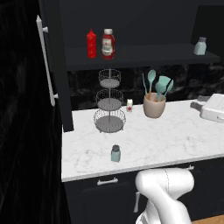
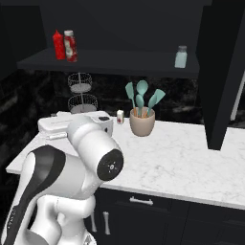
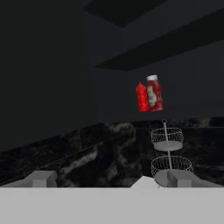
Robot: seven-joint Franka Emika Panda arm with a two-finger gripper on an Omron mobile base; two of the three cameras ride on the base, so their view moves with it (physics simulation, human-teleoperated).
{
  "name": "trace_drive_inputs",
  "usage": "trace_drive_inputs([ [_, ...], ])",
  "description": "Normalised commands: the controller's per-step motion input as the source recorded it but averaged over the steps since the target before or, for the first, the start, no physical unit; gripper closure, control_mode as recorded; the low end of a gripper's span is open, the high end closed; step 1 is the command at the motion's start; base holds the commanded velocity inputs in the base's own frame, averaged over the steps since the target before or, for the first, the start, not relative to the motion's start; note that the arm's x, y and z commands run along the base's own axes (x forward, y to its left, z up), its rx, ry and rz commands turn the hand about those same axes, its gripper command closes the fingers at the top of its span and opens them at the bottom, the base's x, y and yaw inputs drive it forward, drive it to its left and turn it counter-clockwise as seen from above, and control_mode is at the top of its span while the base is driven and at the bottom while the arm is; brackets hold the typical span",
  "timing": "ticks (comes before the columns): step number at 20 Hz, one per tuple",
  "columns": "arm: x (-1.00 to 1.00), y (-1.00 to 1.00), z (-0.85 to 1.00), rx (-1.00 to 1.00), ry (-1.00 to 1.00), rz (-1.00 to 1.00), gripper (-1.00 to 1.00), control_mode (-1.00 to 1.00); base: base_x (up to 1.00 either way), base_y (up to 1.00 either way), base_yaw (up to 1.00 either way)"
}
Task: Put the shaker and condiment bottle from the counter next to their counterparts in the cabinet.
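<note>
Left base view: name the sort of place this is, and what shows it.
A rendered home kitchen, most likely: a marble-patterned counter over dark drawers, a crock of teal utensils, and a ketchup-style condiment bottle beside a slim red squeeze bottle on a black wall cabinet shelf.

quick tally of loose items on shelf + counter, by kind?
Red bottles: 2, the slim squeeze bottle and the condiment bottle
Shakers: 2, shelf, counter
Tiered wire rack: 1
Utensil crock: 1
Small white jar: 1
Total: 7

Wire stand (image 2: pixel 81 93) bottom tier clear of arm — appliance (image 1: pixel 214 107) cut by right edge
</note>
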Motion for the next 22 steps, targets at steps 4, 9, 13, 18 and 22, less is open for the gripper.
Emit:
trace_drive_inputs([
  [4, 0.07, 0.34, -0.94, -0.13, 0.23, 0.14, -1.0, -1.0, 0.0, 0.0, 0.0],
  [9, 0.08, 0.48, -0.88, -0.08, 0.07, 0.03, -1.0, -1.0, 0.0, 0.0, 0.0],
  [13, -0.04, 0.45, -0.76, -0.06, -0.23, 0.03, -1.0, -1.0, 0.0, 0.0, 0.0],
  [18, -0.07, 0.69, -0.91, -0.07, -0.32, 0.04, -1.0, -1.0, 0.0, 0.0, 0.0],
  [22, 0.0, 0.85, -0.78, -0.09, -0.04, -0.02, -1.0, -1.0, 0.0, 0.0, 0.0],
])
